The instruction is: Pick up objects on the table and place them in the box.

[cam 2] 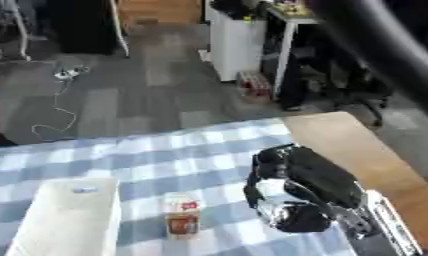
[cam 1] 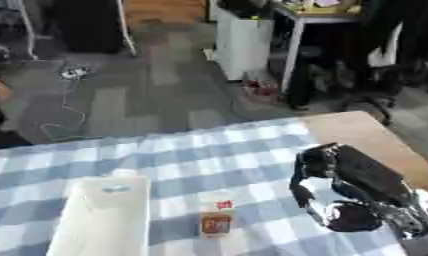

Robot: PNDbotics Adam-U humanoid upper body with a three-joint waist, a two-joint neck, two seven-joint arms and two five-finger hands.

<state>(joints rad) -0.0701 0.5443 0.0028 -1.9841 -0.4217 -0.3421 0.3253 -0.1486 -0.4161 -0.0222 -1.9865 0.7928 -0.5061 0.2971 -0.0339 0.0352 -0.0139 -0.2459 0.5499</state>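
One hand is all we can see at work: our right hand [cam 2: 292, 197], black with silver parts, hangs over the right side of the table [cam 1: 357, 130], its fingers spread apart with nothing between them, so we read it as open and empty. Our left hand does not appear in either view. Nearest us on the left sits the white, oblong, open-topped box [cam 1: 99, 215], resting on the blue-and-white checked cloth [cam 2: 165, 155] that covers most of the table. Between the box and our hand stands the one object we can make out to pick up, a small upright packet or bottle [cam 2: 181, 216], pale at the top with an orange-brown label and a red mark; it is near the box and just to the left of our hand, touching neither. We judge that we are at the reaching step, with the object not yet grasped and nothing visible inside the box from this angle. The next move, as we see it, calls for sliding left and down to bracket the packet and closing without tipping it, since it looks tall and narrow. Beyond the cloth, bare wood shows at the table's far right corner, and past that grey floor [cam 1: 147, 80] with furniture and a cable on it.
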